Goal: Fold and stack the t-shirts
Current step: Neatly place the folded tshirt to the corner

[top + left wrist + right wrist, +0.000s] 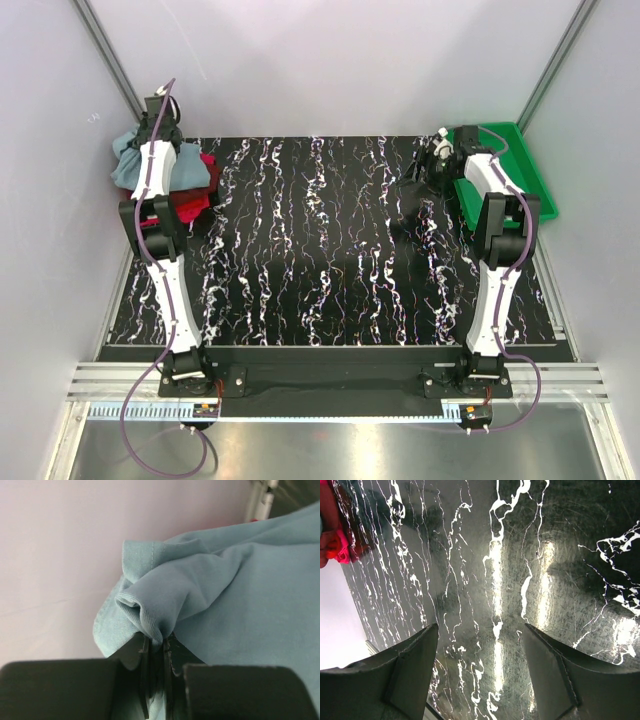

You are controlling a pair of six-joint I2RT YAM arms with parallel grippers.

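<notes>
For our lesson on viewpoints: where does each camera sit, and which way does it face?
Top external: above, behind the bases, looking down at table, both arms.
Left wrist: on left pincer, shut on grey-blue shirt, facing wall.
Right wrist: on open right pincer, facing table.
Shared: top and left wrist show that shirt.

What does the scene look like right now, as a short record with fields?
left claw: shut on a fold of the grey-blue t-shirt
right claw: open, empty, over the table
other shirts: red t-shirt and maroon t-shirt, far left corner, by the grey-blue one
green tray: far right corner
</notes>
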